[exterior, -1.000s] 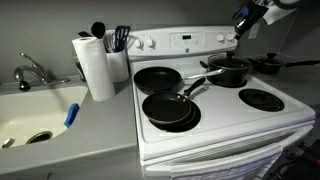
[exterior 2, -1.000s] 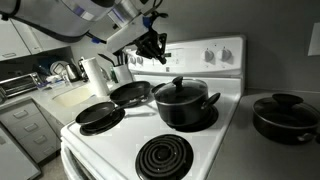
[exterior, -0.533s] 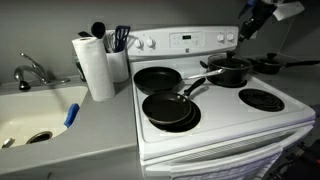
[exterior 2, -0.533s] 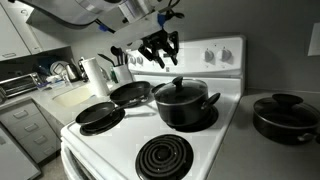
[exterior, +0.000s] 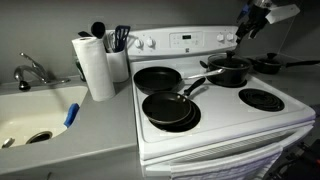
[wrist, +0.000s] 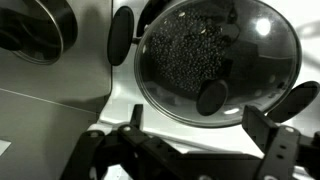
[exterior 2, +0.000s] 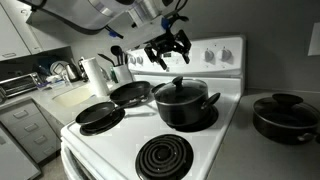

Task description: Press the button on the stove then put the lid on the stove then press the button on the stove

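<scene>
The white stove (exterior: 218, 118) (exterior 2: 222, 140) carries a black pot (exterior 2: 182, 108) on its back burner. On that pot rests the clear glass lid (exterior: 228, 62) (exterior 2: 180, 91) with its black knob (wrist: 212, 96). My gripper (exterior 2: 168, 47) (exterior: 246, 22) hangs in the air above the pot, in front of the raised back panel (exterior 2: 216, 55) (exterior: 185, 41). It is open with nothing between its fingers. In the wrist view the gripper (wrist: 200, 128) looks straight down on the lid, well clear of it. I cannot pick out the button on the panel.
Two black frying pans (exterior: 158, 78) (exterior: 168, 109) fill the burners nearer the sink (exterior: 35, 116). A paper towel roll (exterior: 98, 68) and a utensil holder (exterior: 120, 62) stand beside the stove. A second lidded pot (exterior 2: 285, 116) sits on the counter. One burner (exterior 2: 165, 157) is bare.
The jaws have gone from shut to wide open. The gripper has drifted a little along the back panel, staying above the pot.
</scene>
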